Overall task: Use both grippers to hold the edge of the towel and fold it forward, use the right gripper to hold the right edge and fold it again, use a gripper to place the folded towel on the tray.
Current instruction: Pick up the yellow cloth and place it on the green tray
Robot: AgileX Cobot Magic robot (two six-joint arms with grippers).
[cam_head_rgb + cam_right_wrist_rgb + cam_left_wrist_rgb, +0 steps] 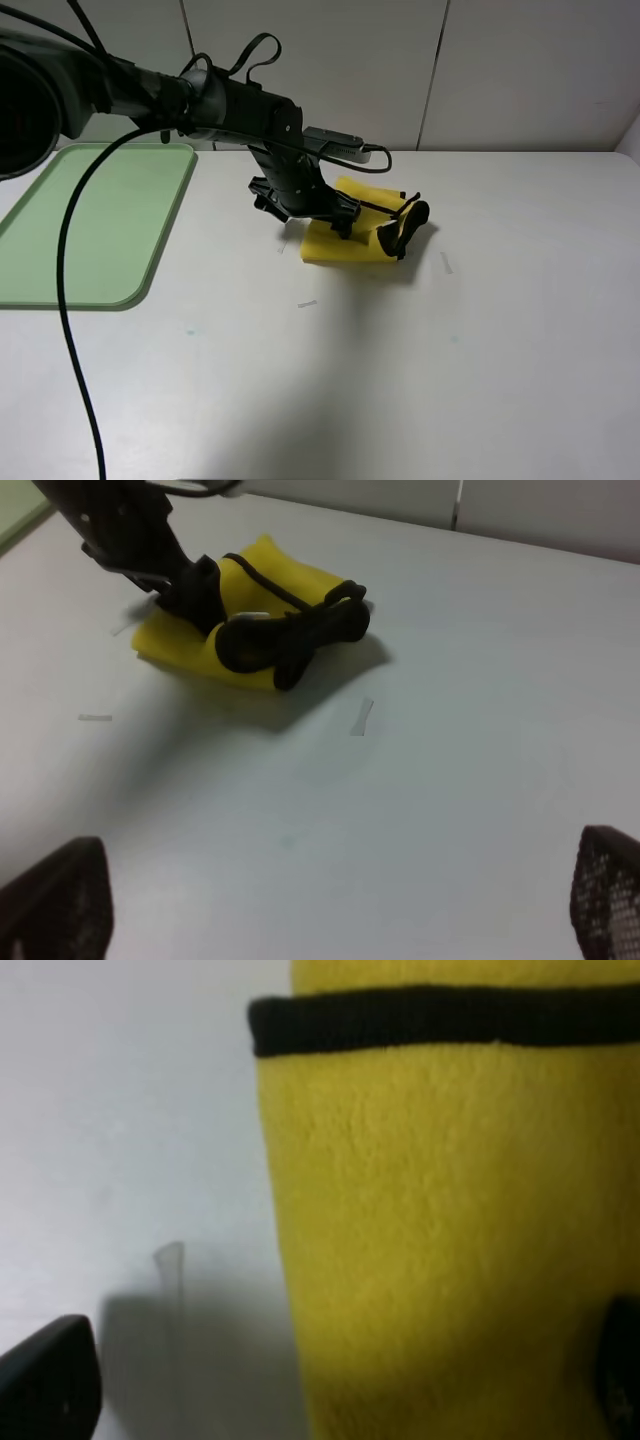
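Apparently the placing step is starting: the folded towel (pixel 335 245) is lying on the bench (pixel 400 380), well apart from the tray (pixel 90 220). The left pincer (pixel 372 225) is standing spread over it, gripping nothing; closing and lifting are coming next. The right pincer (pixel 330 895) is hanging wide, empty.

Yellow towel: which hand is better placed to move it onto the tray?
Left. The left hand straddles the folded yellow fluffy towel, with the pale green plastic tray on its side; the right hand is well away.
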